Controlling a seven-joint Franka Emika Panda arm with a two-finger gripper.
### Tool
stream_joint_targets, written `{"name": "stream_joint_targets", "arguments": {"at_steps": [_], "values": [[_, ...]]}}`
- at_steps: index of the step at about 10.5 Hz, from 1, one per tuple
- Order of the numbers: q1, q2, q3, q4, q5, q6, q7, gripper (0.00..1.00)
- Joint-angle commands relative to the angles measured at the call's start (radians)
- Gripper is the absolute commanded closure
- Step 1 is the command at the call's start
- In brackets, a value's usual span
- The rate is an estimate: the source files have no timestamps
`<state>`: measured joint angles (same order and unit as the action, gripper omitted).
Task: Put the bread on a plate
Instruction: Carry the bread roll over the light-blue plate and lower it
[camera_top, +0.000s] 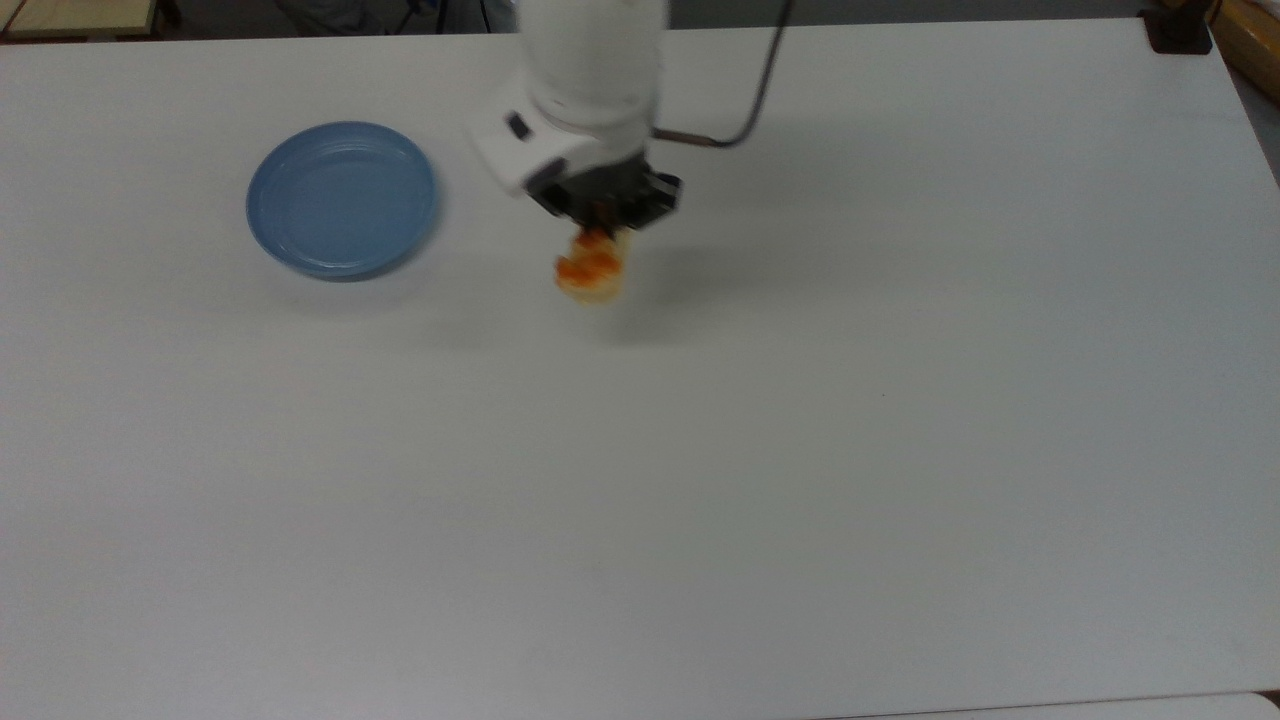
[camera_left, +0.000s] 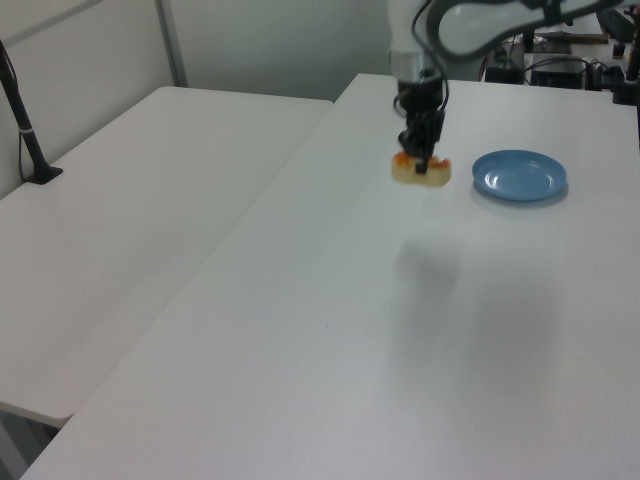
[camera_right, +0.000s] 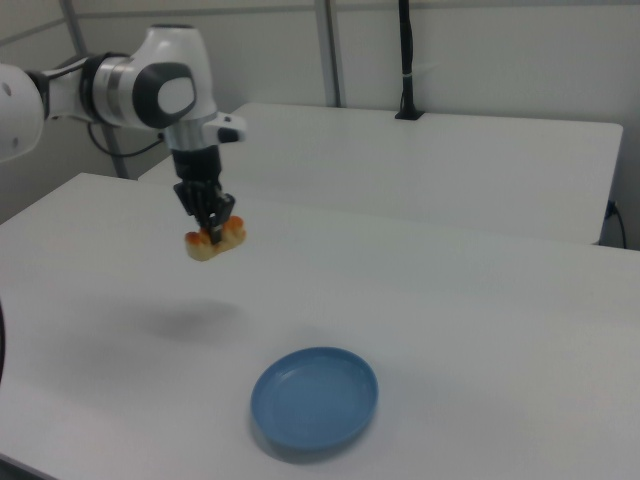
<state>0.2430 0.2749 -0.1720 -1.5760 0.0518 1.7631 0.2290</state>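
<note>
White tabletop (camera_top: 900, 450) stretches wide and bare on every side of the action, its near edge running along the bottom of the top view and its far edge along the dark strip at the top. A second white table (camera_left: 130, 200) stands alongside across a narrow seam, filling the left view's left half, and a black post (camera_right: 405, 60) rises at its far side in the right view.

One Franka arm (camera_right: 140, 90) reaches over the main table with its gripper (camera_right: 213, 232) pointing straight down and its two fingers clamped on the one bread (camera_right: 214, 243), gripping the orange-glazed loaf across its middle from above. The bread hangs level directly beneath the fingers, clear of the table; its soft shadow (camera_right: 190, 318) lies on the surface below it in the right view.

One light-blue plate (camera_top: 342, 198) sits flat on the table with nothing in it, off to the top view's left of the carried loaf, with a band of bare table between them. In the left view the bread (camera_left: 420, 171) hangs just to the left view's left of the plate (camera_left: 520, 175), beneath the gripper (camera_left: 421, 166).
</note>
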Motion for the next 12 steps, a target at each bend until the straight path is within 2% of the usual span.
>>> {"name": "stream_joint_targets", "arguments": {"at_steps": [1, 4, 6, 8, 10, 12], "values": [[-0.017, -0.123, -0.13, -0.126, 0.01, -0.042, -0.181, 0.92], [-0.071, -0.152, -0.219, -0.208, -0.012, -0.019, -0.328, 0.92], [-0.085, -0.161, -0.259, -0.321, -0.047, 0.12, -0.355, 0.92], [-0.096, -0.158, -0.274, -0.424, -0.085, 0.266, -0.355, 0.92], [-0.123, -0.158, -0.274, -0.482, -0.108, 0.334, -0.358, 0.91], [-0.125, -0.151, -0.274, -0.509, -0.11, 0.374, -0.361, 0.84]]}}
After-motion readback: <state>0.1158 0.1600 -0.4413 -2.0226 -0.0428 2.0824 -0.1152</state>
